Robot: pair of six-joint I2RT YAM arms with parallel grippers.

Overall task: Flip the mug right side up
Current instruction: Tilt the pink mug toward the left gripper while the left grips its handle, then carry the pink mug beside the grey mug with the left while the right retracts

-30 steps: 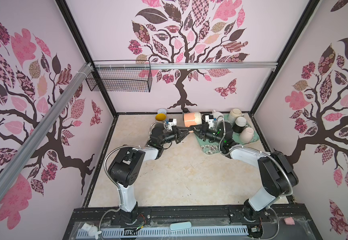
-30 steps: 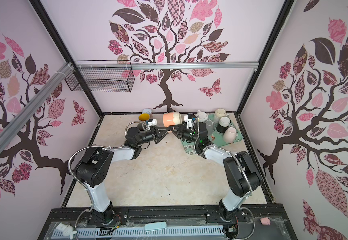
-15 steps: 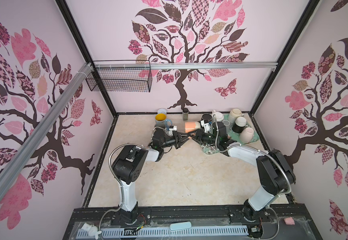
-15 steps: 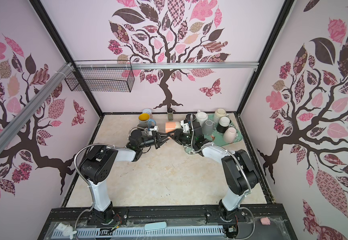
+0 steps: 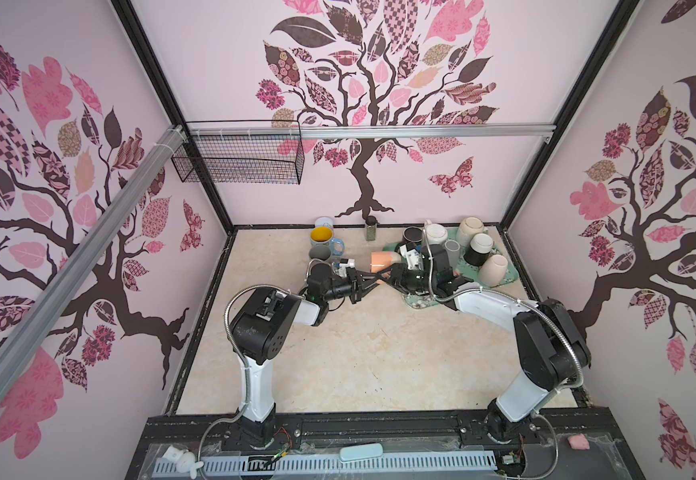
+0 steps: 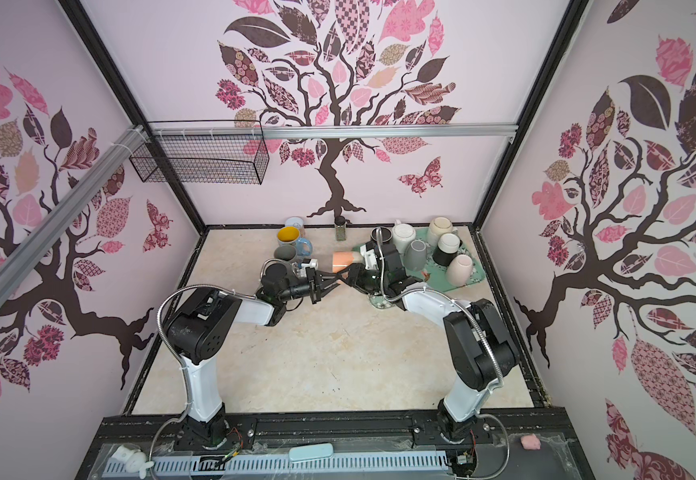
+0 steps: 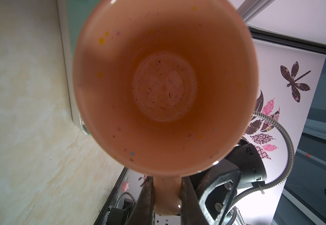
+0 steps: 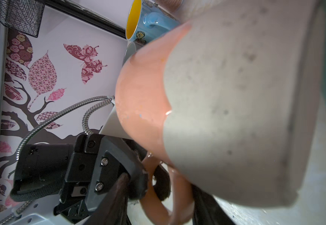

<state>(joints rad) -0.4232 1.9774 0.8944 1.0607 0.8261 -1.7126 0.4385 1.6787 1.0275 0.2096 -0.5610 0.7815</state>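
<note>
Holding the mug (image 5: pixel 382 262) by its handle (image 7: pixel 166 196), L tool (image 5: pixel 373 281) is staying clenched; R tool (image 5: pixel 390 277) is opening up, prob. letting go, so the sideways mug is changing hands.

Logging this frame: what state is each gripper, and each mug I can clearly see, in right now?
Peach mug: on its side, mouth toward the left arm, not yet right side up.
Left gripper: shut on the peach mug's handle.
Right gripper: jaws apart at the handle.
Yellow-lined mug: upright on the table.
Pale pink mug: mouth down on the green mat.
</note>
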